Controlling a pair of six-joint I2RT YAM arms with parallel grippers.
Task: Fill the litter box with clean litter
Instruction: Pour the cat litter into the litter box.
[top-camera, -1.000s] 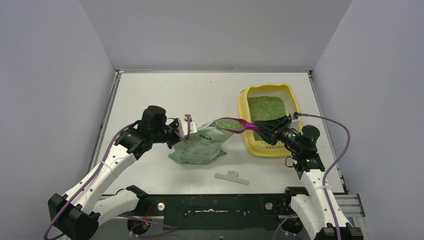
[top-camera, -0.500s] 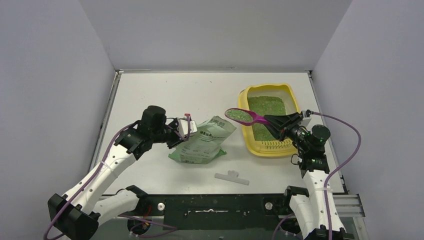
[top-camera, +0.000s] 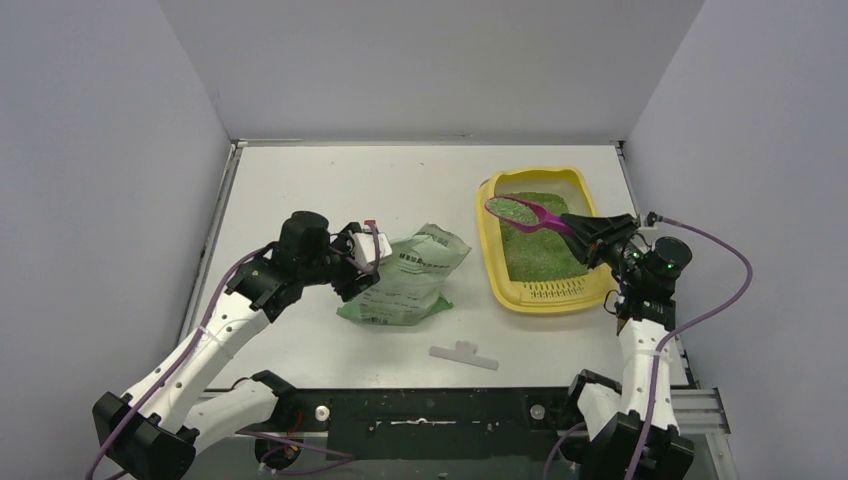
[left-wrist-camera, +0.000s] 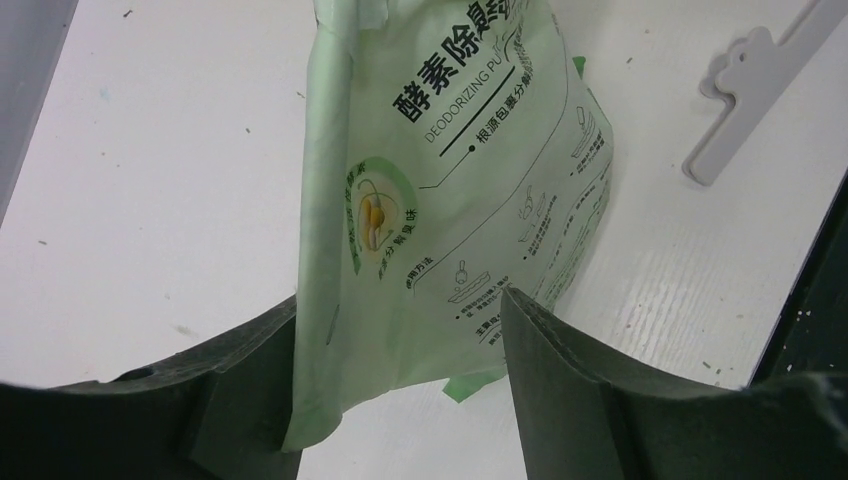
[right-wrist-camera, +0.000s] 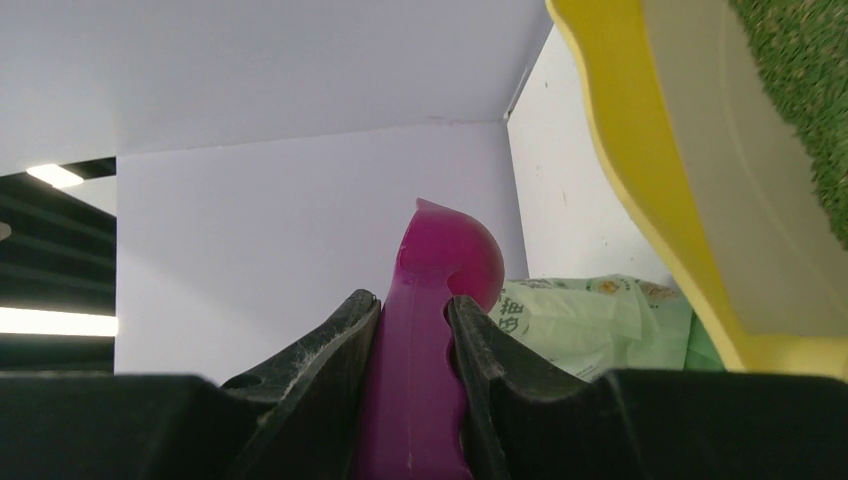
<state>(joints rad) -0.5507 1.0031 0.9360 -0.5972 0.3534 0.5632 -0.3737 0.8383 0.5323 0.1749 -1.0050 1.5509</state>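
The litter box (top-camera: 487, 250), a shallow yellow tray, lies on the white bench (top-camera: 330, 190) at about 3 o'clock from the bench's middle. Its slotted grille strip (top-camera: 550, 291) is at the 6 o'clock end. Clean litter (top-camera: 535, 255), fine bright-green granules, covers the floor of the tray from the grille up to the 12 o'clock wall.

The right hand (top-camera: 575, 227) is clamped on the handle of a magenta scoop (top-camera: 530, 215). The right wrist view shows both fingers pressed flat against the handle's sides. From that hand the scoop points toward 10 o'clock, and its bowl is held over the tray's 12 o'clock half. The bowl carries a heap of granules.

A light-green printed bag (top-camera: 405, 275) lies slumped on the bench at 9 o'clock from the tray, apart from it. The left hand (top-camera: 368, 255) is at the bag's 9 o'clock edge with its fingers spread wide. In the left wrist view the bag fills the gap between them. Whether either finger touches the bag I cannot tell.

A white plastic clip (top-camera: 463, 354) lies flat on the bench at 5 o'clock from the bag, touching nothing.
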